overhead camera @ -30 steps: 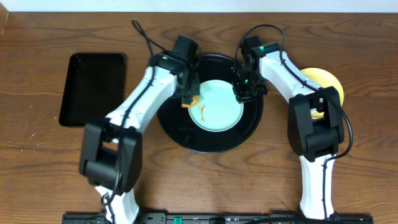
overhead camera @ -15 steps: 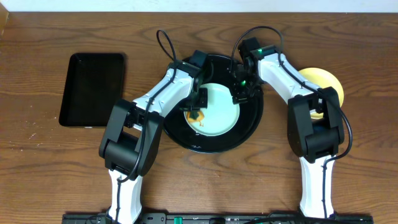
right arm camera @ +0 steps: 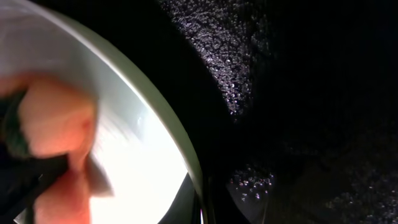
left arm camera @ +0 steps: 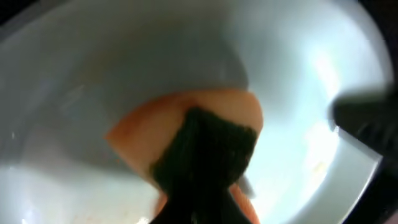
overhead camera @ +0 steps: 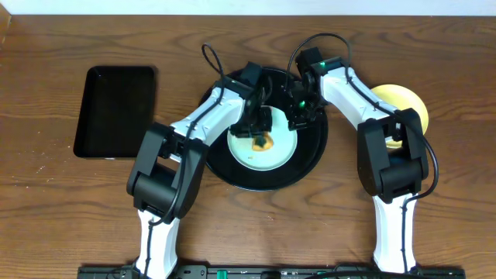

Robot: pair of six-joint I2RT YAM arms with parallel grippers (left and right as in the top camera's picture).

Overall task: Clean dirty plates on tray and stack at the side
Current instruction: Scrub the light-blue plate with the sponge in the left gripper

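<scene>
A pale blue-green plate point(overhead camera: 277, 157) lies on the round black tray point(overhead camera: 311, 159) in the overhead view. My left gripper point(overhead camera: 260, 136) is shut on an orange sponge point(overhead camera: 263, 142) with a dark green side and presses it on the middle of the plate. The left wrist view shows the sponge point(left arm camera: 199, 115) against the plate point(left arm camera: 93, 68). My right gripper point(overhead camera: 299, 118) is at the plate's right rim and appears clamped on it point(right arm camera: 186, 155); wet tray point(right arm camera: 298, 93) lies beside it. A pale yellow plate point(overhead camera: 404, 98) sits off the tray, right, under my right arm.
A smaller rectangular black tray point(overhead camera: 116, 111) lies at the left on the wooden table. Both arms reach over the round tray from either side. Cables loop above the tray's far edge.
My left gripper has carried the sponge from the plate's left edge rightward to its middle. The sauce streak now barely shows. My right gripper has stayed at the rim.
</scene>
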